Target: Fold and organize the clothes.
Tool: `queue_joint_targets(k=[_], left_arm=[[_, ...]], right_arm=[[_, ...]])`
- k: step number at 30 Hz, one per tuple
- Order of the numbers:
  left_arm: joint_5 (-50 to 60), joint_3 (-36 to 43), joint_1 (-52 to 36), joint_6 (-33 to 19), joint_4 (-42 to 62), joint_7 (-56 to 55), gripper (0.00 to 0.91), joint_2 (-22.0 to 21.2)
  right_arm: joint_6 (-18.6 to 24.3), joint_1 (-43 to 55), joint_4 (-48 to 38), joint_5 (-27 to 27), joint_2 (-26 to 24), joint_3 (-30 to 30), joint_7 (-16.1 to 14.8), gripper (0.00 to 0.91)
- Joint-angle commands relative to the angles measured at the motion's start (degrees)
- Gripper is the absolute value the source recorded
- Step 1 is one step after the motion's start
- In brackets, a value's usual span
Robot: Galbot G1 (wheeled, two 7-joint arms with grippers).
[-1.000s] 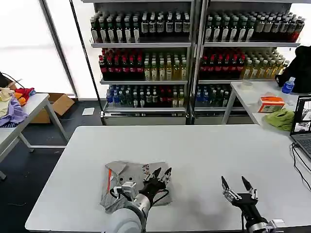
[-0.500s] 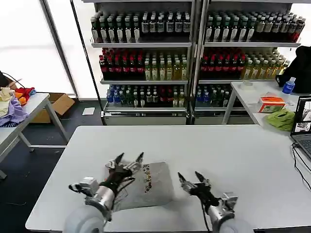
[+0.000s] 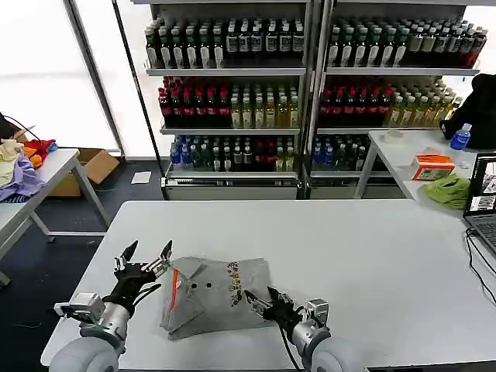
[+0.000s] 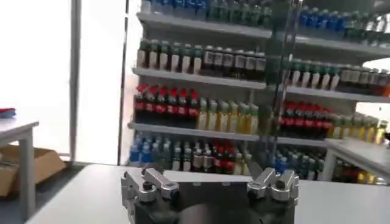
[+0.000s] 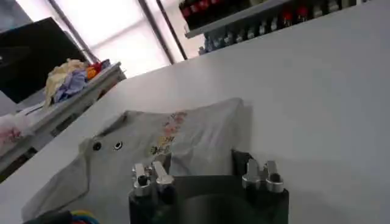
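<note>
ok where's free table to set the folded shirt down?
Bare table runs right of the shirt toward the laptop, and behind it to the far edge. Crowded: left gripper at the collar side, right gripper at the near-right corner.

Head view: high, looking forward and down across the counter point(image 3: 349, 232). Wrist views: low, near the counter surface. Head and left wrist views share the bottle shelves point(image 3: 310, 93).

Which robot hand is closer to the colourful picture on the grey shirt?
The right. The right gripper, open, sits at the shirt's near edge just below the multicolour chest print. The left gripper, open, hovers off the grey shirt's collar side, farther away.
</note>
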Motion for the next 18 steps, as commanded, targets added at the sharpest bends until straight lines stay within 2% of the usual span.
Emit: queue_joint_targets(k=[1,4,7,9,13,15,18], left_arm=[[2.35,-5.78,2.06,-0.01,0.73,2.59,0.907,-0.15],[1.92,-6.25,1.51,0.11,1.31,2.2,0.907,-0.22],[0.26,-6.72,1.34,0.52,1.58,1.98,0.907,-0.15],[-0.57,-7.15,1.12,0.81,1.82,1.73,0.907,-0.2],[-2.58,-9.01,0.27,1.01,2.84,1.16,0.907,-0.12],[-3.53,-9.54,0.15,1.06,3.29,1.07,0.907,0.01],[-3.6,-9.65,0.14,0.96,3.8,1.07,0.907,0.02]], right_arm=[[0.24,0.55,1.0,5.52,-1.24,2.12,1.56,0.0],[-0.13,-0.73,2.69,11.5,-1.86,5.67,2.77,0.0],[0.08,-2.7,3.68,13.0,-3.16,7.62,2.87,0.0],[0.17,-4.38,4.41,14.81,-3.23,9.34,4.04,0.0],[0.69,-8.04,5.58,17.38,-4.09,15.16,3.92,0.0],[0.37,-8.63,5.26,17.82,-4.57,16.58,3.71,0.0],[0.24,-8.15,4.66,15.45,-4.4,15.57,2.59,0.0]])
